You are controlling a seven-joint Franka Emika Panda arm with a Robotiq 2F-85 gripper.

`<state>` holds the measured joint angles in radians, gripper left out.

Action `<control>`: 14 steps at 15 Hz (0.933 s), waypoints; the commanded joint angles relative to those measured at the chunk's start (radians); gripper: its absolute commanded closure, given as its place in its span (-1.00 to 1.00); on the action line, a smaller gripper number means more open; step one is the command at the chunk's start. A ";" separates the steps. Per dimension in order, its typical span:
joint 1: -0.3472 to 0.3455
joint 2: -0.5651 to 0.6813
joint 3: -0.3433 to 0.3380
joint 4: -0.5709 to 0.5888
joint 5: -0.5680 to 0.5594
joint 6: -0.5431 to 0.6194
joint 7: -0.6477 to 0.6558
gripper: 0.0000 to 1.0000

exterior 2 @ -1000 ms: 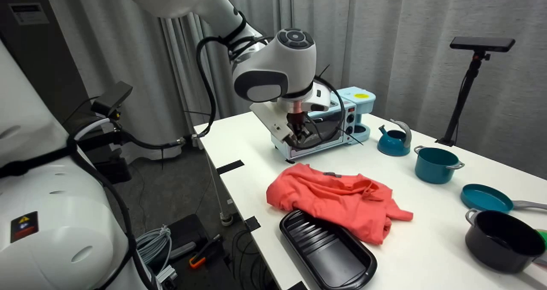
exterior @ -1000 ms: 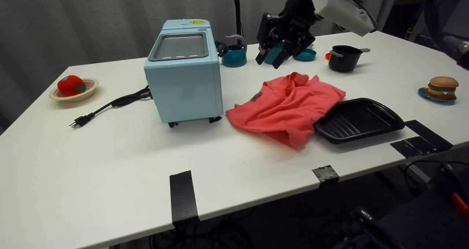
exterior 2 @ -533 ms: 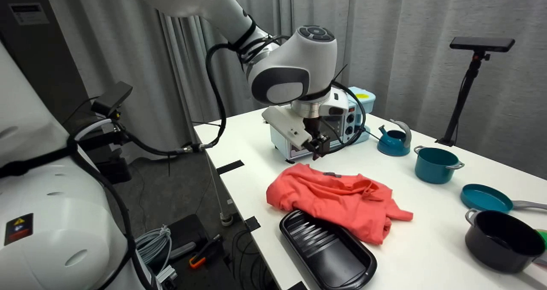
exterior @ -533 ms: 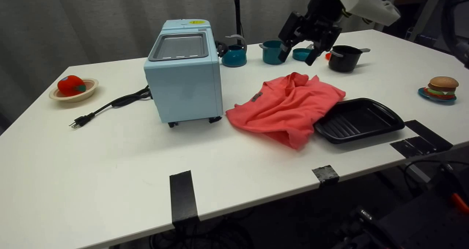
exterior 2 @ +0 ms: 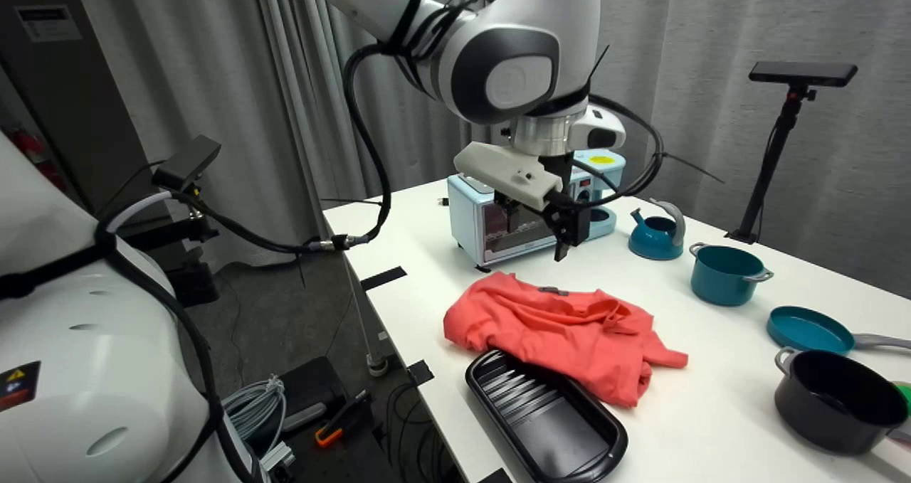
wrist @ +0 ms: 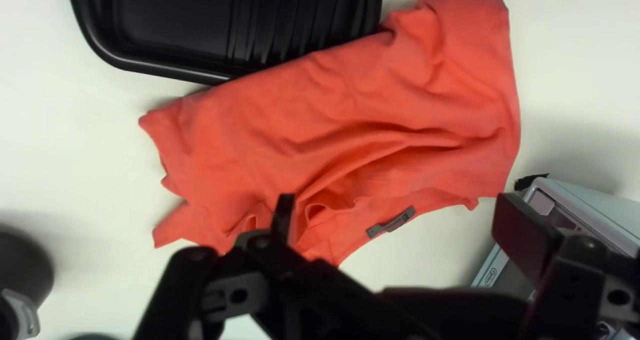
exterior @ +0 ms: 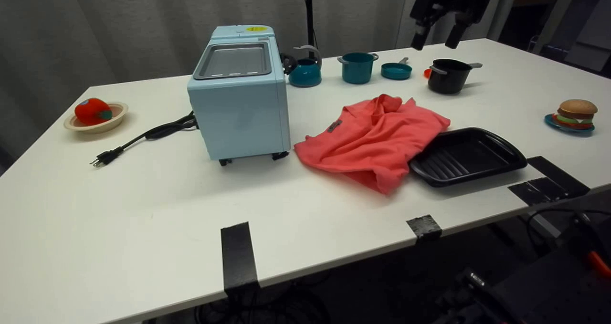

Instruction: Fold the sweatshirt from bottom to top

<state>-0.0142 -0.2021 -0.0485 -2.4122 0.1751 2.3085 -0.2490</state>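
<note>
Wrist view: sweatshirt (wrist: 340, 129), one, coral-red, wrinkled, lying bunched on the bench (wrist: 75, 144); grey label (wrist: 391, 222) showing at the neckline. Black tray (wrist: 170, 24), part-ridged; fabric laps over part of its rim.

In an exterior view, the following.

End effector (exterior: 435, 42), black: released, its two fingers spread apart, raised above the bench and well apart from the sweatshirt.

Light-blue appliance (exterior: 243, 119), boxy, upright, just left of the sweatshirt; the black tray sits at the garment's right.

Power cord (exterior: 162, 130), black, trailing left from the appliance and ending in a pronged plug.

Bowl (exterior: 95, 128), cream, at far left — holding a red, tomato-like piece (exterior: 92, 110) with a green patch.

Far row, left to right: teal kettle (exterior: 305, 73) with grey handle, teal pot (exterior: 358, 70), teal pan (exterior: 396, 71), black pot (exterior: 446, 78) standing a little nearer. Small red item (exterior: 426, 73) just left of the black pot, mostly hidden — kind cannot be told.

Hamburger (exterior: 576, 107), layered, on a teal plate (exterior: 550, 120) at right.

Dark tape (exterior: 238, 255), several strips along the near edge.

In an exterior view: white arm (exterior 2: 562, 6), reaching in from the left; dark stand (exterior 2: 772, 149), upright, at far right, bearing a flat black device (exterior 2: 804, 74); grey curtains (exterior 2: 712, 134) beyond.
</note>
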 commanded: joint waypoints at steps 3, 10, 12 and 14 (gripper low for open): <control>-0.006 -0.128 -0.024 0.034 -0.065 -0.178 -0.018 -1.00; 0.004 -0.113 -0.024 0.034 -0.048 -0.155 -0.001 -1.00; 0.004 -0.113 -0.024 0.033 -0.048 -0.155 -0.001 -1.00; 0.004 -0.113 -0.024 0.033 -0.048 -0.155 -0.001 -1.00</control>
<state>-0.0174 -0.3155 -0.0661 -2.3805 0.1298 2.1561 -0.2527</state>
